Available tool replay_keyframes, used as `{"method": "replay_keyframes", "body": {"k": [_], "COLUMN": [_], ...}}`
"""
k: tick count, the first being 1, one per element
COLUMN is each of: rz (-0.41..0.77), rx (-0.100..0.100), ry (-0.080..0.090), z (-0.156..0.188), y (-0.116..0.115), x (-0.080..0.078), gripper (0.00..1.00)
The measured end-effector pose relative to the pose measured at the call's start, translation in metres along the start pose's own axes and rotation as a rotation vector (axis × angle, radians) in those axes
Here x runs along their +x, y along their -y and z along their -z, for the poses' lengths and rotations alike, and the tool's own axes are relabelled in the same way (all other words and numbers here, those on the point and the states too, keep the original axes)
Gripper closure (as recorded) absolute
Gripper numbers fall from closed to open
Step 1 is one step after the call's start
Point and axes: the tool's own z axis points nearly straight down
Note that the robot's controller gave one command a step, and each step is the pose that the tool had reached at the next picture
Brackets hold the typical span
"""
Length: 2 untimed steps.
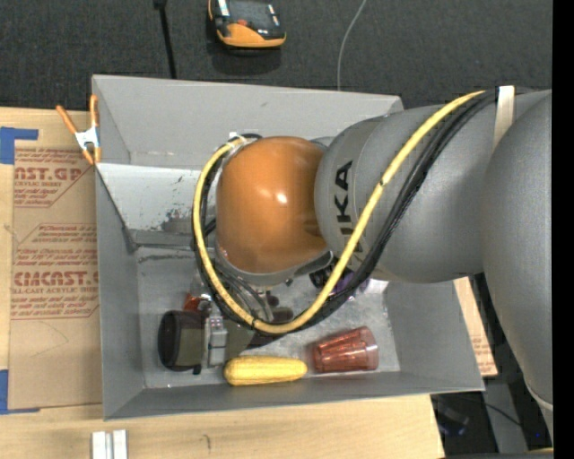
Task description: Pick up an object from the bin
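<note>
Arm [269, 202] is hanging over yellow corn cob [265, 368], red cup [345, 351] and black cylinder [178, 341] — jaws hidden, state impossible to tell.

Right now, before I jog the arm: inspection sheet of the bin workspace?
Surface: grey metal bin, sloped wall scuffed.
Job's things: yellow corn cob, red see-through cup on its side, black cylinder, all along the near wall.
Clutter: small red item just beyond the black cylinder; kind unclear.
Grippers: gripper largely hidden under the orange wrist cover, low beside the black cylinder; state unreadable.
Cables: yellow and black cables loop round the cover.
Surroundings: orange-and-black device beyond the bin.
</note>
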Motion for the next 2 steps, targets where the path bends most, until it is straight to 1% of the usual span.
{"method": "replay_keyframes", "body": {"k": [1,2], "rz": [-0.002,0.058], "rx": [-0.002,-0.002], "ry": [0.007,0.014], "z": [0.004,-0.048], "y": [0.001,0.017], "x": [-0.002,-0.008], "gripper": [0.00,0.00]}}
